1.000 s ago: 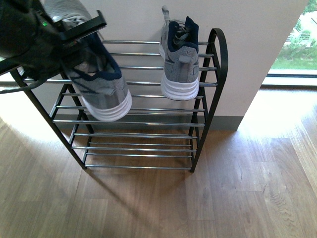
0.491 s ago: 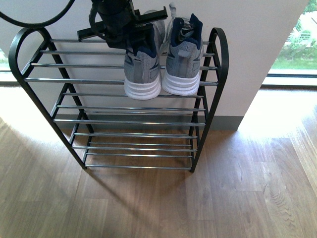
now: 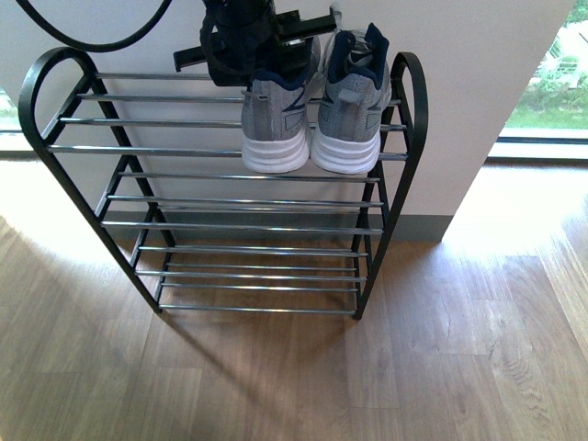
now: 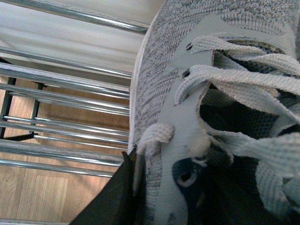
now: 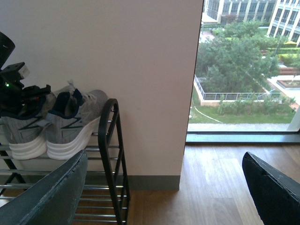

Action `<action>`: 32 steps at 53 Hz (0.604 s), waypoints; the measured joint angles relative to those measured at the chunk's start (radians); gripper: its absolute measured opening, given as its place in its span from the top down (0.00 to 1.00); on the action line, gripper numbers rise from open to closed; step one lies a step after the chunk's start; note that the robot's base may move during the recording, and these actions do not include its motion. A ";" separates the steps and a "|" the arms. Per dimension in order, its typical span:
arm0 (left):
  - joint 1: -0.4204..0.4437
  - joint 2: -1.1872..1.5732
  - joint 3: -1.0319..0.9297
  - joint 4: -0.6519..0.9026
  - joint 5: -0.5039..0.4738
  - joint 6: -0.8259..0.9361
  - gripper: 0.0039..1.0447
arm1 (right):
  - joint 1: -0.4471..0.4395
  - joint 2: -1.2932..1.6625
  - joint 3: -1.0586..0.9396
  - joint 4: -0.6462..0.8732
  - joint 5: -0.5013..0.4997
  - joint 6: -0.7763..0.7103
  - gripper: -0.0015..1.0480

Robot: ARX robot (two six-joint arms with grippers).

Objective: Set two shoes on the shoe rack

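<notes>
Left gripper point(image 3: 253, 41) is at the collar of the left sneaker point(image 3: 274, 129), grip unclear, the shoe seated on the shoe rack point(image 3: 138, 149) beside the right sneaker point(image 3: 349, 119); right gripper point(image 5: 164, 157) gapes empty.

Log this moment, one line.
left claw: at collar of shoe, grip unclear | shoe: on rack top shelf, beside other shoe | right claw: open

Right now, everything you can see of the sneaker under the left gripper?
Grey knit lace-up sneaker: white ribbed sole, navy lining, pale laces through grey eyelet panels. It stands upright on the top chrome rods of the shoe rack, heel toward the front camera, side by side with the second sneaker, apparently touching. The left gripper is at its collar, one black finger against its side; grip unclear.
</notes>
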 joint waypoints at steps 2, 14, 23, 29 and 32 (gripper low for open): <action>-0.006 -0.027 -0.043 0.026 0.000 0.000 0.58 | 0.000 0.000 0.000 0.000 0.000 0.000 0.09; -0.021 -0.142 -0.196 0.087 -0.051 0.008 0.11 | 0.000 0.000 0.000 0.000 0.000 0.000 0.09; -0.013 -0.169 -0.238 0.112 -0.051 0.003 0.09 | 0.000 0.000 0.000 0.000 0.000 0.000 0.09; -0.013 -0.222 -0.304 0.159 -0.056 0.003 0.09 | 0.000 0.000 0.000 0.000 0.000 0.000 0.09; -0.013 -0.264 -0.350 0.187 -0.070 0.003 0.09 | 0.000 0.000 0.000 0.000 0.000 0.000 0.09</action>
